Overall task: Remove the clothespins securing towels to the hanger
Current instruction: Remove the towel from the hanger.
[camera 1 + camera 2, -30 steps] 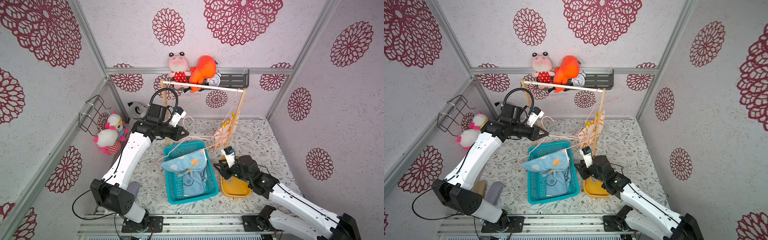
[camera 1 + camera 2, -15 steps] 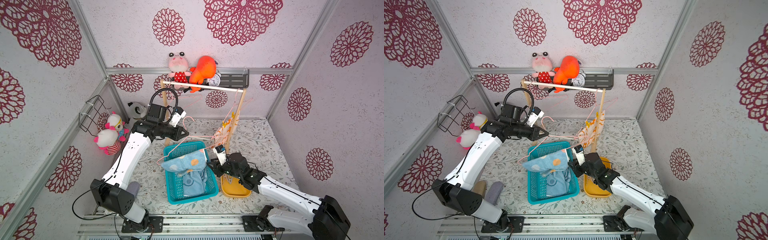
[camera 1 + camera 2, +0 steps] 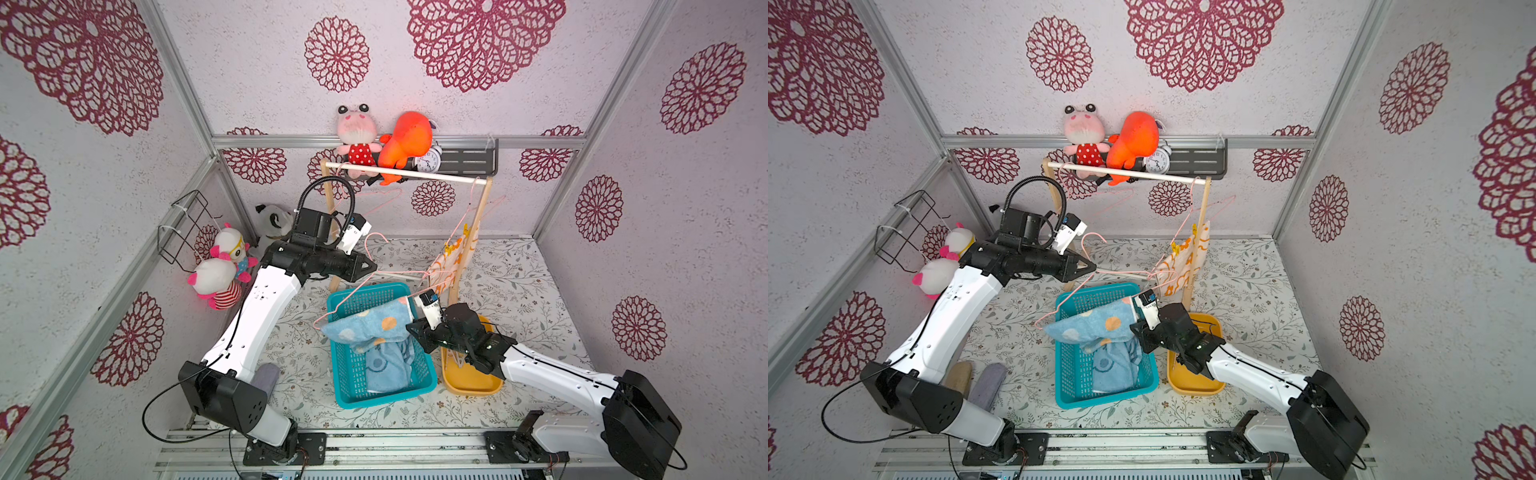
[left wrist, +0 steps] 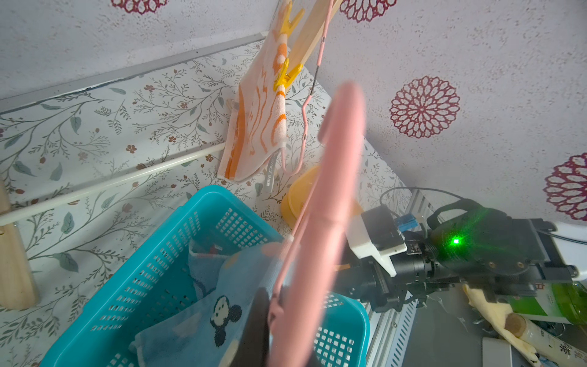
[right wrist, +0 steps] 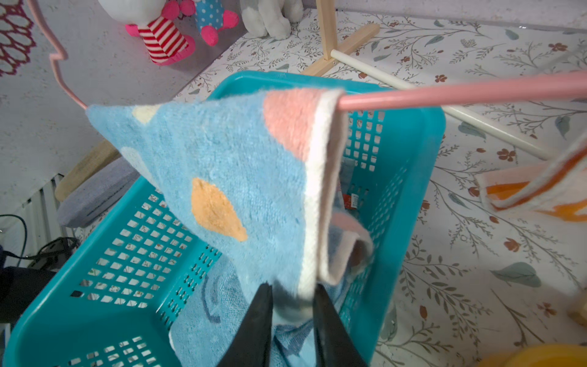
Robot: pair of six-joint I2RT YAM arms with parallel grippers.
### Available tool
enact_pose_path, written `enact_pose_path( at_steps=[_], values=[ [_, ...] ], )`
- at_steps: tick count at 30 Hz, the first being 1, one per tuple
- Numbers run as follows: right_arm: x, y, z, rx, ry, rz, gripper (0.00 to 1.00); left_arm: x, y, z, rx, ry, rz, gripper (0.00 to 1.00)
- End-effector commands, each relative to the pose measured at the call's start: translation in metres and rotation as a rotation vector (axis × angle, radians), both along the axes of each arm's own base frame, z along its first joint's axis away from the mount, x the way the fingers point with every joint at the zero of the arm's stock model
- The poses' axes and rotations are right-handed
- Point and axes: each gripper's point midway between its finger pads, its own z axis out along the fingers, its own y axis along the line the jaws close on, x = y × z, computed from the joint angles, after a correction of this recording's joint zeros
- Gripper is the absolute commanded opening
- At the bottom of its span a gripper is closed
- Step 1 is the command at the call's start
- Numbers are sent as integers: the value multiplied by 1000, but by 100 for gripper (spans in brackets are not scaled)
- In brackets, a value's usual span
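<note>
In a top view the left gripper sits left of centre, jaws pressed together on the pink hanger, which reaches out over the teal basket. The blue towel is draped over that hanger's bar at the centre of both top views, hanging above the basket. A second blue towel lies inside the basket. The right gripper is at the blue towel's lower right edge. In the right wrist view its black fingers are closing around the folded white hem, with cloth between them. The white-and-orange towel hangs by the right post of the wooden rack, right of centre. Two yellow clothespins are clipped along its upper edge. The yellow tub stands just beside the basket, partly under the right arm.
</note>
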Motion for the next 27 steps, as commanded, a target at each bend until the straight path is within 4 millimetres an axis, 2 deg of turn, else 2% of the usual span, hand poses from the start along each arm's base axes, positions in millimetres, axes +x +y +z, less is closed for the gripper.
enact_pose_path(
  at_steps=[1,7,15,27],
  values=[
    [4,7,24,50,-45,-9,16,-3,0,11,-14,-42,-4,0],
    [-4,8,33,36,-51,8,0,1,3,9,-12,-41,8,0],
    [-12,5,45,2,-72,21,0,6,5,5,-8,-35,20,0],
    [-15,16,128,-61,-240,123,0,11,7,-4,1,-20,35,0]
  ],
)
